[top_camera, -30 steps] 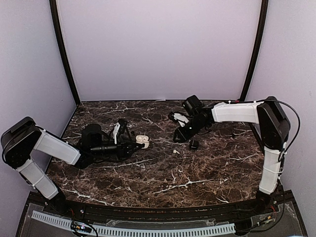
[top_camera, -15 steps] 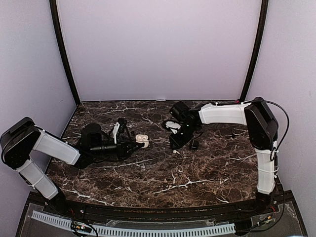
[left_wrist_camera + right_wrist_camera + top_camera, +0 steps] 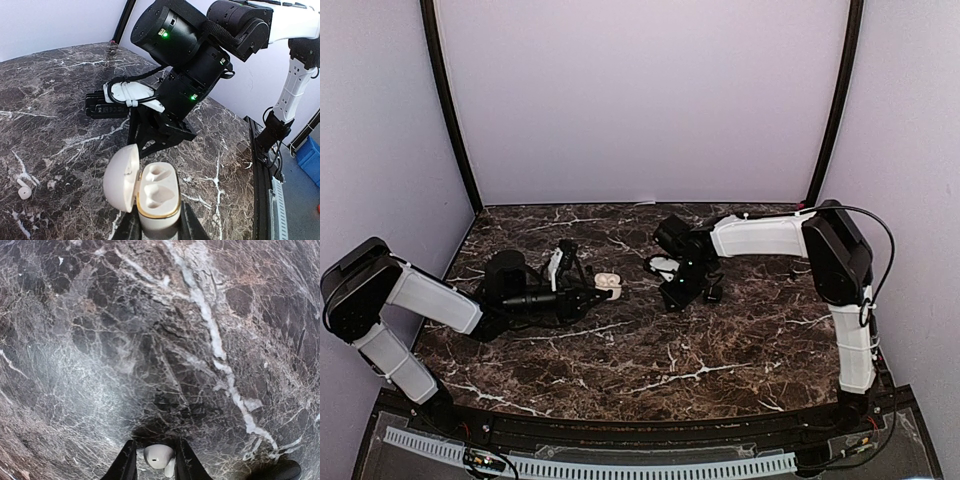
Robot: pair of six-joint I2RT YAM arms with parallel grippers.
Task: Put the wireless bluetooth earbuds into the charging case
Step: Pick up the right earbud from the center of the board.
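The left gripper (image 3: pixel 157 226) is pinching the white charging case (image 3: pixel 158 196), its lid standing open. The right gripper (image 3: pixel 156 463) is flanking a white earbud (image 3: pixel 159 455) low over the marble surface (image 3: pixel 100 340); whether its fingers are pressing it, I cannot tell. Near the case a second earbud (image 3: pixel 23 190) is lying loose.

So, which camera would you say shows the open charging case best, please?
The left wrist view: the charging case sits close, lid open, both sockets empty. Top external shows it only as a small white blob; the right wrist view misses it.
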